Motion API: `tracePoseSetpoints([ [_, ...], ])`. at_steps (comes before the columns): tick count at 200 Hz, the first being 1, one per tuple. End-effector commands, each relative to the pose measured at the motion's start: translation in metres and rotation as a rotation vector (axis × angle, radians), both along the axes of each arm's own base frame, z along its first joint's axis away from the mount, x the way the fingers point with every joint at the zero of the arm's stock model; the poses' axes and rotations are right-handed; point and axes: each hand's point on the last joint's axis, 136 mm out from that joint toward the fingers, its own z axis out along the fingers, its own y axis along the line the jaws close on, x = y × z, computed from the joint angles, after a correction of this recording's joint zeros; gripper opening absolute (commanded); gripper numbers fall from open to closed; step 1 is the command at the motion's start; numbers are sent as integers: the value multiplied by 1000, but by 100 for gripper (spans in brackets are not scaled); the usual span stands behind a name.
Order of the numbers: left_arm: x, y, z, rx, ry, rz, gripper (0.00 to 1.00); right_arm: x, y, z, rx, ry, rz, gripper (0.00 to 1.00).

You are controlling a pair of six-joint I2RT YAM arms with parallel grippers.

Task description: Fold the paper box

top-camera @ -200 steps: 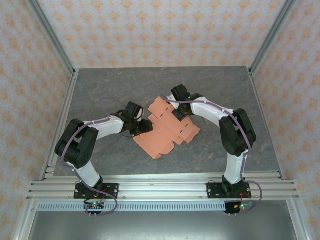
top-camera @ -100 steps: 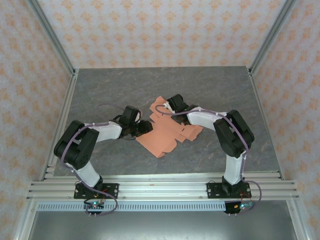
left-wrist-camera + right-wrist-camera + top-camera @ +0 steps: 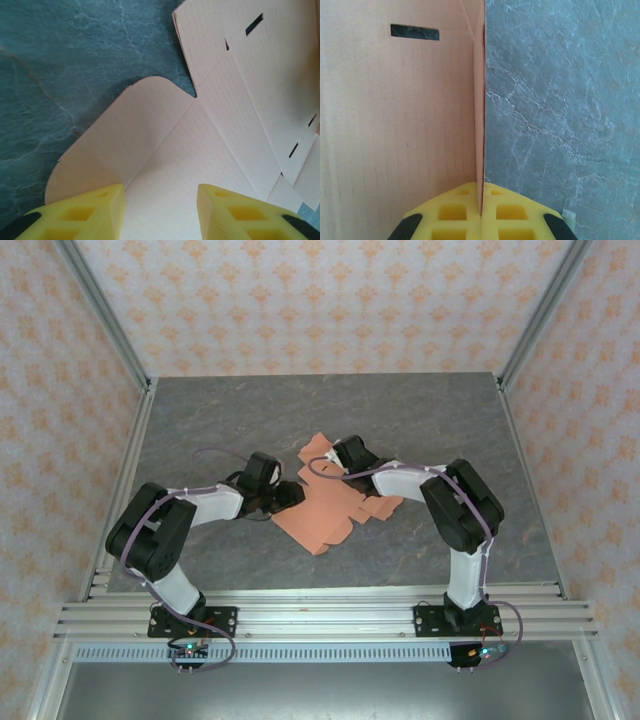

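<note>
The paper box (image 3: 330,508) is a flat salmon-orange die-cut sheet, not yet folded into a box. It lies about the middle of the grey marbled desk (image 3: 200,410), its long side running from about 11 o'clock to 5 o'clock in the top view.

The left gripper (image 3: 290,494) comes in at the sheet's 9 o'clock edge. In the left wrist view its yellow fingers (image 3: 85,212) stand partly apart, with card running between and under them. They do not pinch the card, so the left gripper is open and has hold of nothing that can be made out. A flap with rounded corners (image 3: 115,135) spreads away from them towards 11 o'clock, creased where it joins the main panel. Cut slots (image 3: 254,24) show in the panels towards 1 o'clock, and bare desk lies beyond the flap from 9 to 12 o'clock.

The right gripper (image 3: 338,454) sits at the sheet's 12 o'clock end, near its far corner. In the right wrist view its yellow fingers (image 3: 452,212) are pressed together on a thin edge of card that stands upright between them and runs straight up towards 12 o'clock. So the right gripper is closed and holds a raised flap of the paper box. The main panel lies flat at 9 o'clock of that edge, with one dark slot near the top, and grey desk lies at 3 o'clock
</note>
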Motion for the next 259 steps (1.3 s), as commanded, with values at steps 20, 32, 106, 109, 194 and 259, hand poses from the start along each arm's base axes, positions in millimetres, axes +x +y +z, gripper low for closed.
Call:
tracePoseSetpoints([
  [20,-2,32,13,128,-47,39,48,-8,1,-8,2,53,55,0],
  [32,2,39,22,141,-85,47,49,-8,1,-4,30,74,64,0],
  [106,27,42,86,84,-256,10,53,-7,7,30,213,137,147,0],
  [109,27,41,88,82,-259,7,53,-7,7,30,214,136,146,0],
  [194,37,47,78,201,-229,-62,56,-10,11,43,278,167,155,0],
  [259,4,-19,79,-30,-189,-122,42,-5,5,50,286,196,44,0],
])
